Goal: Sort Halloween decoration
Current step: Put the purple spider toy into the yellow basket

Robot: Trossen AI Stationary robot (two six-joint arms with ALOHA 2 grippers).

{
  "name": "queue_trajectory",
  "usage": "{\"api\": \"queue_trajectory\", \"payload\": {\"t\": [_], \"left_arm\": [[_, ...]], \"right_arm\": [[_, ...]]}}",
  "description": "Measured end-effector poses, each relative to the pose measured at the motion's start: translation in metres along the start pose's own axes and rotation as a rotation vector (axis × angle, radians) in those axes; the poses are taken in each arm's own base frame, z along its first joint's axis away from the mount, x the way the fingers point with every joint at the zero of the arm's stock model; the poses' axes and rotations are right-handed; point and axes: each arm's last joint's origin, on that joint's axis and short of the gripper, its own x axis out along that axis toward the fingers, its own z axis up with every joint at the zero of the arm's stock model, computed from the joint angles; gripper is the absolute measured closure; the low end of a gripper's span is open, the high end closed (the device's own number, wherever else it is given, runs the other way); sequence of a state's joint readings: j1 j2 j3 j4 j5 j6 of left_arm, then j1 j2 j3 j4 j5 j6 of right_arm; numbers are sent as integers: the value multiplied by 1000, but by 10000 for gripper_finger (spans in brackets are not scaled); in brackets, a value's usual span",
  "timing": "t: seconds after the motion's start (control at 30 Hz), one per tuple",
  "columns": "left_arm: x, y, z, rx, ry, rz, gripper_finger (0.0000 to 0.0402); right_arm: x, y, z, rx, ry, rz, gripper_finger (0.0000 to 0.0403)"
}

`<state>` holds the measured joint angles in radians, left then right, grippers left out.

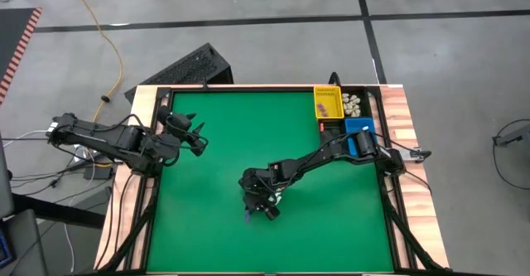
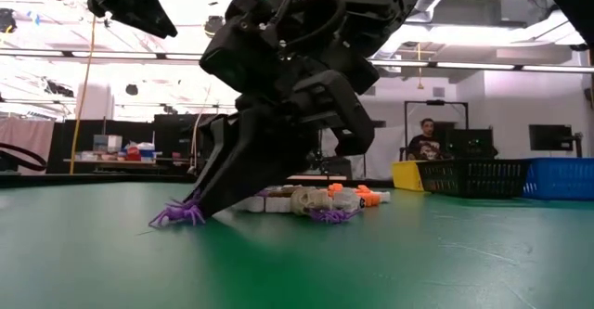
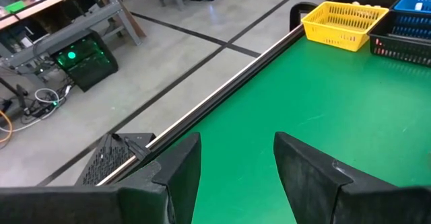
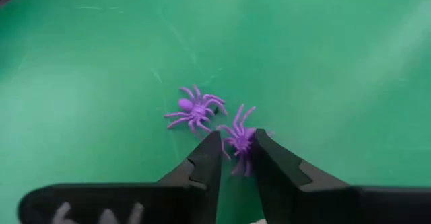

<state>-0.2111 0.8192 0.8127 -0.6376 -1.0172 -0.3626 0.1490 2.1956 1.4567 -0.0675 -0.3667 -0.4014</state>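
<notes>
We find the left end effector (image 1: 201, 140) raised near the table's (image 1: 207, 218) left edge, toward the far-left corner, its two fingers (image 3: 176, 177) spread apart with nothing between them.

Moving rightward, the right end effector (image 4: 236, 150) is down on the green surface near the table's middle, somewhat toward the near edge. Its fingers are narrowed around one purple spider (image 4: 239, 142), which sits between the tips; we record this as a grasp on that spider, with the tips at the table surface. A second purple spider (image 4: 195, 108) lies flat on the table just beside the first, apart from the fingers. We count two purple spiders here.

In the low view a small heap of trinkets (image 2: 311, 200) lies behind the right end effector: cream-white, orange and purple pieces, too crowded for us to count.

At the far-right corner we count four bins: one yellow bin (image 1: 327, 104), two black bins, one of them holding cream-white pieces, and one blue bin (image 1: 358, 127) next to them.
</notes>
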Motion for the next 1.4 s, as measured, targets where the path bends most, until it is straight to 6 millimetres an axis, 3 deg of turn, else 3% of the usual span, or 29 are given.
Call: {"api": "queue_trajectory", "payload": {"t": [0.43, 0.67, 0.83, 0.93, 1.13, 1.23, 1.4], "left_arm": [[0, 0, 0, 3, 2, 0, 223], [0, 0, -1, 8, 7, -4, 223], [0, 1, -1, 14, 10, -5, 223], [-1, 1, -2, 2, 13, -6, 223], [-1, 1, -3, -13, 23, -10, 223], [-1, 1, -3, -12, 23, -10, 223], [-1, 1, -3, -17, 20, -5, 223]], "right_arm": [[-13, -13, 11, 23, -15, -64, 344], [-49, -33, 21, 60, -23, -119, 352], [-101, -55, 15, 131, 52, -165, 361], [-142, -69, -2, 202, 121, -196, 369], [-238, -87, -57, 414, 192, -419, 381], [-284, -84, -85, 547, 205, -595, 378], [-339, -69, -133, 822, 244, -879, 373]]}}
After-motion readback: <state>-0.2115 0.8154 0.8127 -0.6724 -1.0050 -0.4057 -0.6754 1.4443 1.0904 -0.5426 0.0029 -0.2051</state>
